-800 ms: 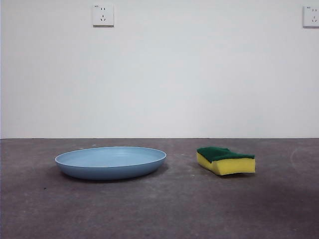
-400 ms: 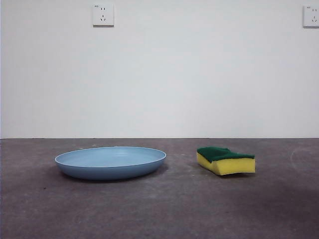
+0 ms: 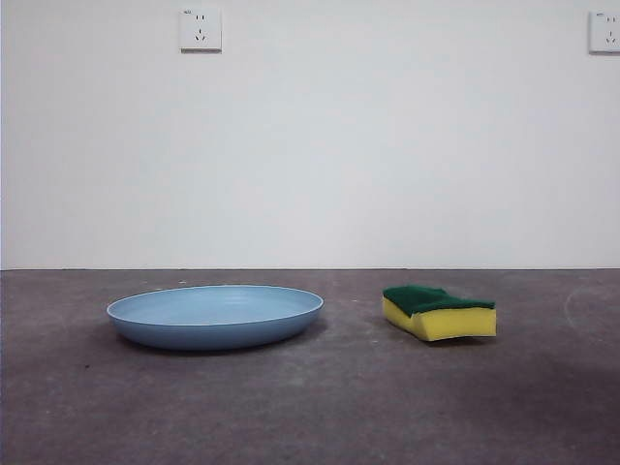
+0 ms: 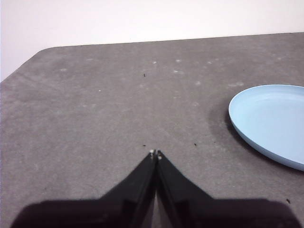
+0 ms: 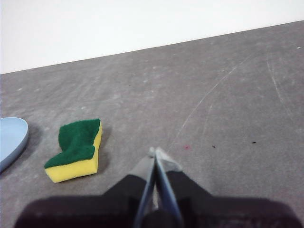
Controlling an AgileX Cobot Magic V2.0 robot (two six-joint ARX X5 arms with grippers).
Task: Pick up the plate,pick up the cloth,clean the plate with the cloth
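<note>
Two task items sit on your tabletop (image 3: 320, 407), neither touched yet. The plate (image 3: 215, 316) is the only container here: wide, shallow, round, light blue plastic w/ a smooth rim, lying flat and right way up, and you can see nothing in it. The cloth (image 3: 439, 312) is really a small sponge block, yellow foam body w/ a dark green scouring layer on top, sides wavy, lying flat to one side of the plate w/ a clear gap of bare surface between them. The tabletop is dark grey, matte, scuffed, w/ pale specks and fine scratch lines. Behind it is a plain white wall (image 3: 387, 145) w/ a white socket (image 3: 201, 29) high up and a second one at the edge of the front view. Your left pincer (image 4: 155, 154) has its two black jaws pressed together at the tips, holding nothing; it hovers over bare tabletop w/ the plate's rim off to one side, well apart. Your right pincer (image 5: 156, 152) is likewise closed on nothing, jaws meeting at a point, near the cloth but not touching it. Neither arm shows in the front view.
</note>
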